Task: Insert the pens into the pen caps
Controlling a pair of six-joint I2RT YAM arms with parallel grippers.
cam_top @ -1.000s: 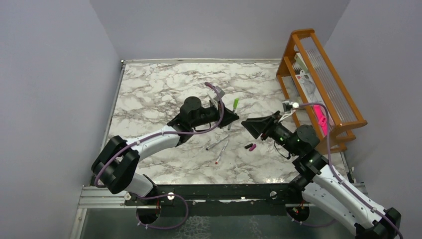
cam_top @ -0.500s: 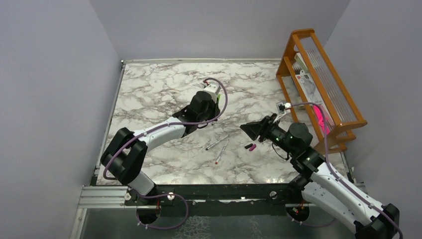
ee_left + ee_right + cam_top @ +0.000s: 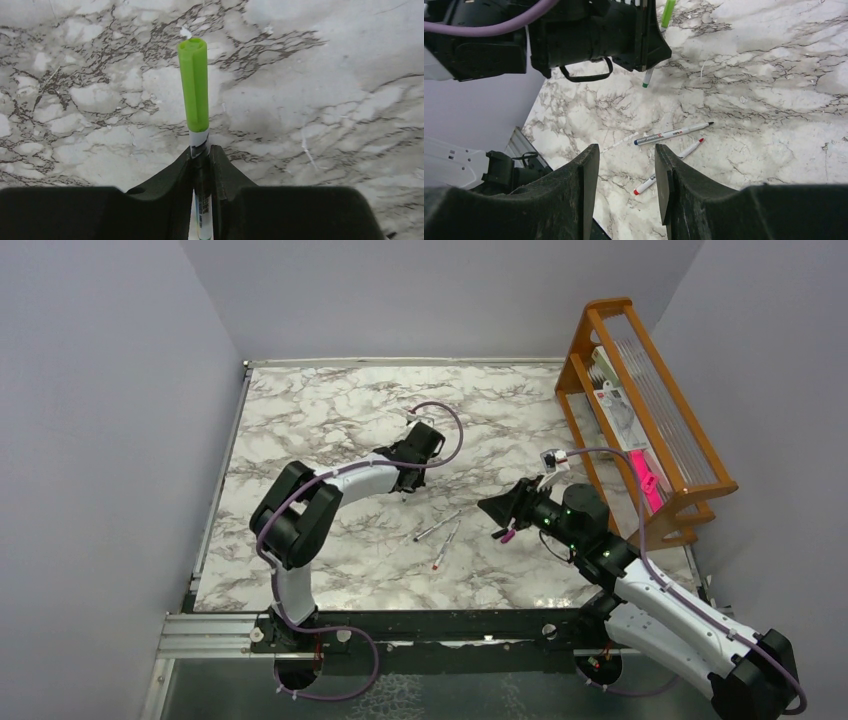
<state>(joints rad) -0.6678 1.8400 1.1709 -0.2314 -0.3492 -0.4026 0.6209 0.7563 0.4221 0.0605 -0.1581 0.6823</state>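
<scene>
My left gripper [image 3: 202,152] is shut on a silvery pen [image 3: 200,142] that wears the green cap [image 3: 194,82], and holds it low over the marble. From the right wrist view, that pen [image 3: 647,76] sticks out on both sides of the left gripper. In the top view the left gripper [image 3: 407,480] is mostly hidden under its wrist. Two uncapped pens lie mid-table, one black-tipped [image 3: 671,134] [image 3: 437,526] and one red-tipped [image 3: 667,166] [image 3: 447,545]. My right gripper [image 3: 626,148] [image 3: 495,508] is open and empty, hovering well above the table near the magenta cap [image 3: 509,535] and the black cap [image 3: 497,533].
An orange wooden rack [image 3: 650,410] stands at the table's right edge, holding a pink tool [image 3: 645,480] and papers. Grey walls enclose the marble table [image 3: 320,420] on three sides. The left arm's cable [image 3: 445,420] loops over its wrist.
The left wrist has swung back and turned downward with the green-capped pen, which is now hidden in the top view. The right gripper has come lower, near the two caps.
</scene>
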